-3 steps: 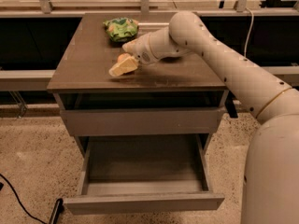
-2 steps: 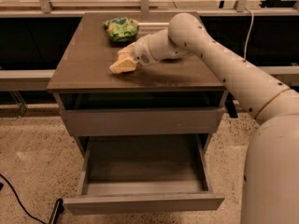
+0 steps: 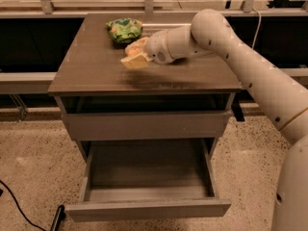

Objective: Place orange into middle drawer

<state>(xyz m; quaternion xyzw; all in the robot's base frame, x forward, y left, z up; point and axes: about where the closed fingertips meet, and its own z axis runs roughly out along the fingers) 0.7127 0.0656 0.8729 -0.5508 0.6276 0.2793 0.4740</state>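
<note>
While the middle drawer (image 3: pixel 147 209) stands pulled open below the cabinet top (image 3: pixel 89 73), the arm (image 3: pixel 250 61) reaches across that top, its gripper (image 3: pixel 136 59) low beside the green snack bag (image 3: pixel 124 30). The orange (image 3: pixel 136 45) sits against the gripper; whether the jaws hold it, I cannot tell. It is probably firm, light and roll-prone, so grip across its middle.

The orange (image 3: pixel 138 45) is small and round. Only part of it shows, right at the gripper (image 3: pixel 133 55) on its far side, low over the counter (image 3: pixel 96 71). The middle drawer (image 3: pixel 147 209) stands pulled out, well below the gripper and nearer to the camera, with a plain grey-brown front, low side walls and a flat dark floor.
</note>
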